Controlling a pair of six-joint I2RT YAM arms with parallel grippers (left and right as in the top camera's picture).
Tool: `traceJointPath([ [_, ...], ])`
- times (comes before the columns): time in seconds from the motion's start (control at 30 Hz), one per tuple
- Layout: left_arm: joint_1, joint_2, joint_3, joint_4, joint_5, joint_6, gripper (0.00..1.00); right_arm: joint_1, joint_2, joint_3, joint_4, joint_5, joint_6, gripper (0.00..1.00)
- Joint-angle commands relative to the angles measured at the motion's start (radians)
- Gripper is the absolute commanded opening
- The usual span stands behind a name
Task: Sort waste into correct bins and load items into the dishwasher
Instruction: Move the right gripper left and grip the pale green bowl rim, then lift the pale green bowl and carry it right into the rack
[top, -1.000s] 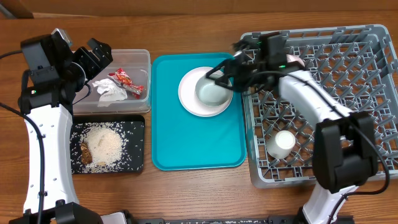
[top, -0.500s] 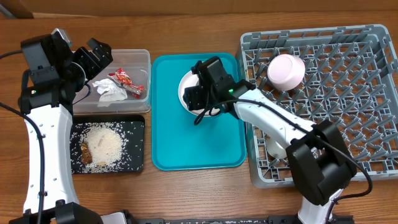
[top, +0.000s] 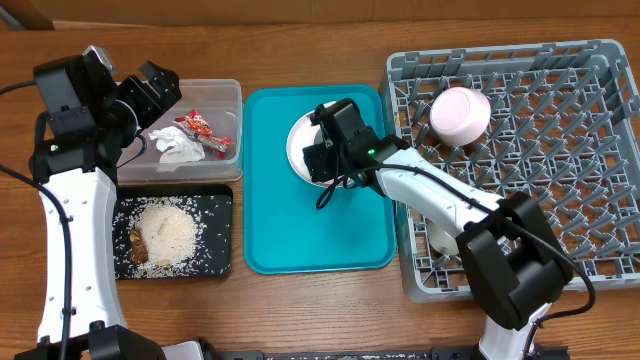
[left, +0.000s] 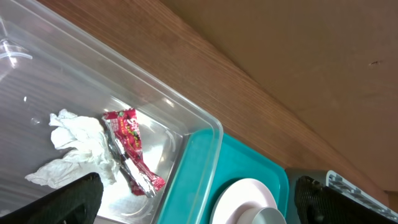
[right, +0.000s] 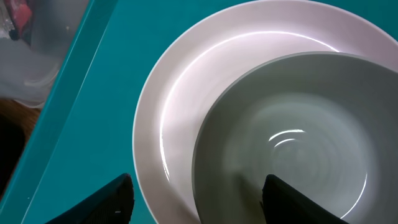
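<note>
Overhead, front edge to back.

- Black tray: held rice and brown scraps.
- Teal tray: plate sat at its far end, with the grey-green cup on the plate.
- Right gripper: jaws were parted astride the cup's near wall, one finger inside and one outside, not yet closed.
- Tub: napkin and wrapper lay inside.
- Rack: pink bowl stood upended near its far left.
- Left gripper: wide open and empty, above the tub.

Step in hand, by appearance: picking up the cup for the rack. The next move called for closing on the wall, then a level lift clear of the plate.
</note>
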Motion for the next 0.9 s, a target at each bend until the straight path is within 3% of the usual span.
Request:
traceJointPath([
  [0.0,-0.002,0.006,0.01,0.002,-0.006,-0.006,1.0,0.002,0.034,-0.011,0.015,0.014,-0.014,0.69],
  [0.2,-0.002,0.006,0.01,0.002,-0.006,-0.006,1.0,0.002,0.081,-0.011,0.015,0.014,-0.014,0.6],
  [0.4,-0.002,0.006,0.01,0.002,-0.006,-0.006,1.0,0.002,0.084,-0.005,0.015,0.014,-0.014,0.4],
  [0.63,-0.002,0.006,0.01,0.002,-0.006,-0.006,1.0,0.002,0.042,-0.003,0.016,0.014,-0.014,0.33],
  [0.7,-0.002,0.006,0.01,0.002,-0.006,-0.006,1.0,0.002,0.019,-0.003,0.013,0.014,-0.014,0.22],
  [0.73,-0.002,0.006,0.01,0.002,-0.006,-0.006,1.0,0.002,0.005,-0.003,0.006,0.014,-0.014,0.07],
  [0.87,-0.002,0.006,0.01,0.002,-0.006,-0.006,1.0,0.002,-0.056,-0.003,-0.046,0.013,-0.014,0.04],
])
